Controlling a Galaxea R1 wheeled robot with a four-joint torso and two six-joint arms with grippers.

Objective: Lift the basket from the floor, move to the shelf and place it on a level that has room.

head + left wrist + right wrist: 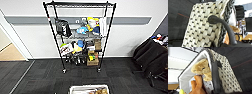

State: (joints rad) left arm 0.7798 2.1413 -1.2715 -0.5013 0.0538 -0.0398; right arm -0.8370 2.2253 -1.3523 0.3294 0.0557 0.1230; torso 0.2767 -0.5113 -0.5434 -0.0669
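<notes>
The basket (89, 89) sits at the near edge of the head view, in front of the shelf (79, 35) and apart from it, facing its open side. Each wrist camera looks closely along one end wall: a dark handle (223, 26) on the left end, another handle (214, 75) on the right. This suggests a carry by both ends, keeping the plush toys (201, 69) level. Whether either gripper is clamped or apart cannot be told. The level (79, 4) at the shelf's top appears free; lower tiers are cluttered.
</notes>
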